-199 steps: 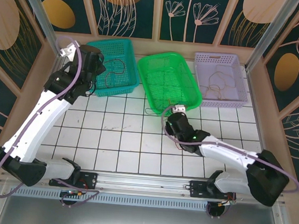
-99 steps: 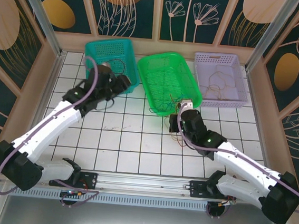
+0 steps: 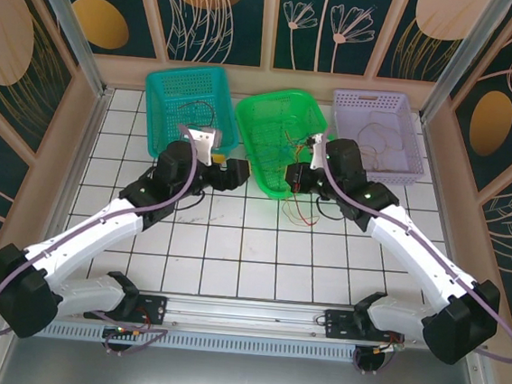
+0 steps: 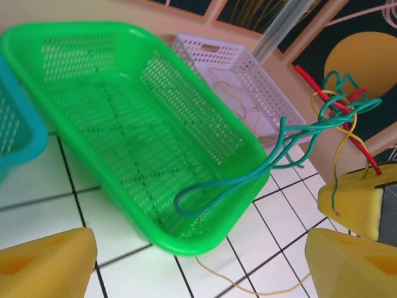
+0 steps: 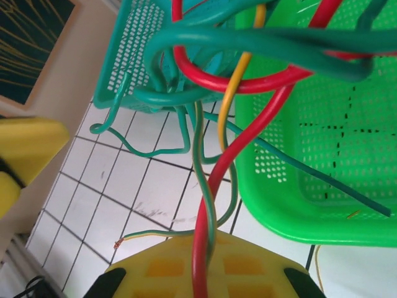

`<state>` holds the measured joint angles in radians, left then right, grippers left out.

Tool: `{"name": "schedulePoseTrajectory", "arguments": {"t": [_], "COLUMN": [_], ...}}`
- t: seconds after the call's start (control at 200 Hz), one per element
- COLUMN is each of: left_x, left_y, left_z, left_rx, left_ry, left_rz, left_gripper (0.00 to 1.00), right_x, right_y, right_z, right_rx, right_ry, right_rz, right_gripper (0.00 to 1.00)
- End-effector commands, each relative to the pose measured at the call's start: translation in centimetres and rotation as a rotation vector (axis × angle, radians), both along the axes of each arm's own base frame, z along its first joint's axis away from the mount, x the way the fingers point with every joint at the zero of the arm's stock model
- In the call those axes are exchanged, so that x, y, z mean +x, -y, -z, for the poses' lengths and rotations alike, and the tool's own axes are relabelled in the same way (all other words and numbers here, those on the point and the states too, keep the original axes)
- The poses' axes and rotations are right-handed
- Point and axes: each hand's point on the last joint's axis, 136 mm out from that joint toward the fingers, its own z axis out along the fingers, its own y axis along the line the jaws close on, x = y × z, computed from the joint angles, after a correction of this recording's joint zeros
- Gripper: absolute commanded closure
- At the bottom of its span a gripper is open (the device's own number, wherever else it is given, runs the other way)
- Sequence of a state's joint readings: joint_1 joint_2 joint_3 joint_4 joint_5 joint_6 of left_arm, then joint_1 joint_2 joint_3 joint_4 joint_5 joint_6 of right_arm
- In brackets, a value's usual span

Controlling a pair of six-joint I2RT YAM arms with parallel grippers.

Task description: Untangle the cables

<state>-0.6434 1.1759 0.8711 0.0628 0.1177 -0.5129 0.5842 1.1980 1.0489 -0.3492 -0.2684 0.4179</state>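
Your left jaws stood spread wide: their two yellow pads [image 4: 43,264] sat at opposite lower corners of the left wrist view with nothing between them. Your right jaws were pressed together on the cables [image 5: 211,186], with red, green and yellow strands running down into the gap between that gripper's own pads [image 5: 254,270].

From above, your right arm [image 3: 413,253] reached to the near right edge of the green basket [image 3: 246,137]. The bundle hung from its jaws mostly over the near part of that basket, with some strands over the white tiles in front. Your left arm [image 3: 117,224] lay across the counter with its jaws near the basket's near left corner, facing the bundle but apart from it.

In the left wrist view a knot of red, yellow and green sat raised at the right. A green loop [image 4: 211,195] drooped from it across the basket's near corner; you could not tell whether it touched the rim. A thin yellow strand [image 4: 248,287] lay on the tiles below.

A dark wire [image 3: 195,114] lay in the teal basket [image 3: 151,100], and a tan wire [image 3: 375,135] in the lavender basket [image 3: 374,98].
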Motion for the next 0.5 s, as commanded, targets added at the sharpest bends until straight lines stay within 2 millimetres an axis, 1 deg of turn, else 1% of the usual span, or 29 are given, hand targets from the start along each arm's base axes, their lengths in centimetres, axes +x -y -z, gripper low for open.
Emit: {"name": "schedulePoseTrajectory", "arguments": {"t": [0.0, 0.055, 0.13, 0.18, 0.24, 0.25, 0.265, 0.325, 0.4, 0.495], "left_x": [0.5, 1.1, 1.9, 2.3, 2.5, 2.5, 2.5, 2.2, 2.1, 2.6], "left_y": [1.7, 1.4, 0.8, 0.9, 1.7, 1.9, 2.1, 3.2, 3.9, 4.1], "left_z": [-1.2, -0.8, -0.6, -0.5, -0.3, -0.3, -0.4, -0.6, -0.6, -0.4], "left_rx": [0.006, 0.025, 0.066, 0.088, 0.092, 0.089, 0.083, 0.051, 0.027, 0.032], "left_ry": [0.140, 0.145, 0.174, 0.185, 0.188, 0.190, 0.193, 0.197, 0.195, 0.186], "left_rz": [0.097, 0.064, 0.019, 0.014, 0.051, 0.060, 0.072, 0.123, 0.158, 0.147], "left_gripper": [0.03, 0.02, 0.02, 0.02, 0.03, 0.04, 0.04, 0.06, 0.08, 0.18], "right_x": [-1.1, -1.1, -1.5, -1.8, -2.1, -1.6, -1.4, -1.5, -1.5, -1.6], "right_y": [-0.8, -0.8, -1.0, -1.1, -1.3, -0.8, -0.6, -0.6, -0.5, -0.5], "right_z": [-1.0, -1.3, -1.8, -2.1, -2.4, -2.4, -2.4, -2.5, -2.6, -2.8], "right_rx": [0.066, 0.082, 0.097, 0.108, 0.123, 0.126, 0.129, 0.139, 0.153, 0.172], "right_ry": [-0.080, -0.088, -0.095, -0.102, -0.111, -0.113, -0.115, -0.123, -0.131, -0.137], "right_rz": [-0.065, -0.071, -0.088, -0.101, -0.117, -0.096, -0.091, -0.096, -0.103, -0.111], "right_gripper": [1.00, 1.00, 1.00, 1.00, 1.00, 1.00, 1.00, 1.00, 1.00, 1.00]}}
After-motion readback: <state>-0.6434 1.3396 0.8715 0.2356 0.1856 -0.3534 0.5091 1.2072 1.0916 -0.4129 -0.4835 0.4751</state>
